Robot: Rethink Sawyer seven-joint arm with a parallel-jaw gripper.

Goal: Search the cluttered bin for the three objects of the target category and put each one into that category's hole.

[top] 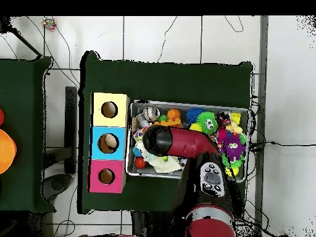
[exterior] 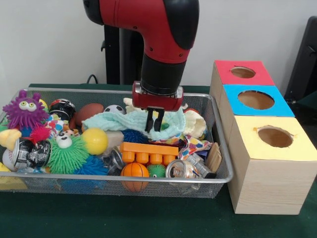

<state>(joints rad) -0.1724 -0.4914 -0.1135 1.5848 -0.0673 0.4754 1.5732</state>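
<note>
Front view: the red and black robot arm (exterior: 161, 44) comes down over the silver wire-mesh bin (exterior: 124, 181) on the green-covered table (exterior: 114, 218).
Hand: the hand (exterior: 155, 120) hangs over the middle of the bin, its two black fingers (exterior: 148, 121) close together with a narrow gap, tips at the pale mint fuzzy cloth (exterior: 131, 121); whether they pinch the cloth I cannot tell.
Just below the hand: an orange toy brick with round studs (exterior: 148, 152), a small orange basketball (exterior: 134, 171) and a crushed drink can (exterior: 182, 169).
Off to one side of the hand: a yellow ball (exterior: 94, 141), a green spiky toy with eyes (exterior: 67, 153) and a purple spiky monster toy (exterior: 25, 111).
Other side of the hand: three wooden boxes with round holes, topped red (exterior: 242, 72), blue (exterior: 256, 99) and yellow (exterior: 275, 137), outside the bin.
Overhead view: the arm covers the bin's middle (top: 188, 139); the boxes (top: 109, 142) stand in a row beside the bin.
</note>
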